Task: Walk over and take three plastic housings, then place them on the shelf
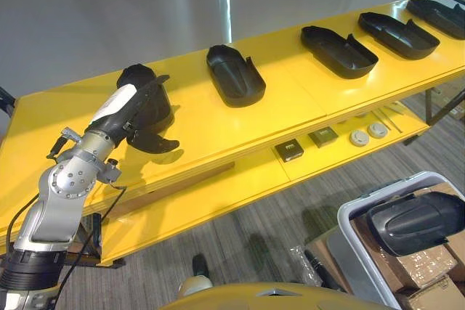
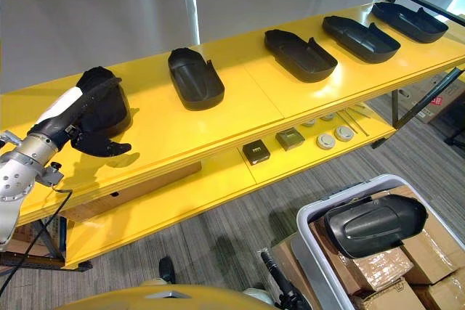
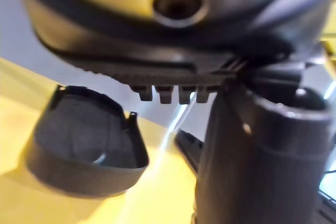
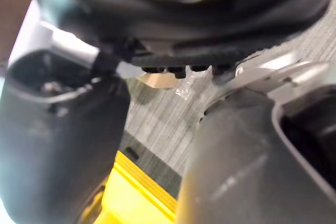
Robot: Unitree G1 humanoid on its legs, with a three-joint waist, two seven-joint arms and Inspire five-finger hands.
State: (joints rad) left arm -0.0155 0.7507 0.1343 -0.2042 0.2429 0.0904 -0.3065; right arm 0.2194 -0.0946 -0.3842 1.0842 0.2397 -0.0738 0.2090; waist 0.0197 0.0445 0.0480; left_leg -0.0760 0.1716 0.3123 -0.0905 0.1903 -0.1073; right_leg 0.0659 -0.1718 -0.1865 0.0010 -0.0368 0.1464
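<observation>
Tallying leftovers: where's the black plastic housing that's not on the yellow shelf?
Lower right in both eye views: the black plastic housing lies in the grey plastic bin, on brown cardboard boxes, in front of the yellow shelf's right end.

Matt plastic housings (image 1: 234, 75), glossy shelf (image 1: 290, 107)

bright, even light from overhead in both eye views. yellow shelf (image 1: 305, 99) is glossy, with a pale glare patch at its far right end. housings (image 1: 234, 76) throw short, soft shadows that stay close under them. left hand (image 1: 138, 117) casts a faint shadow toward the near edge. dull sheen on top of the binned housing (image 1: 415, 221). lower tier (image 1: 240, 179) sits in dimmer shade. left wrist view: lit housing (image 3: 84, 150) is out of focus, edges smeared.
</observation>
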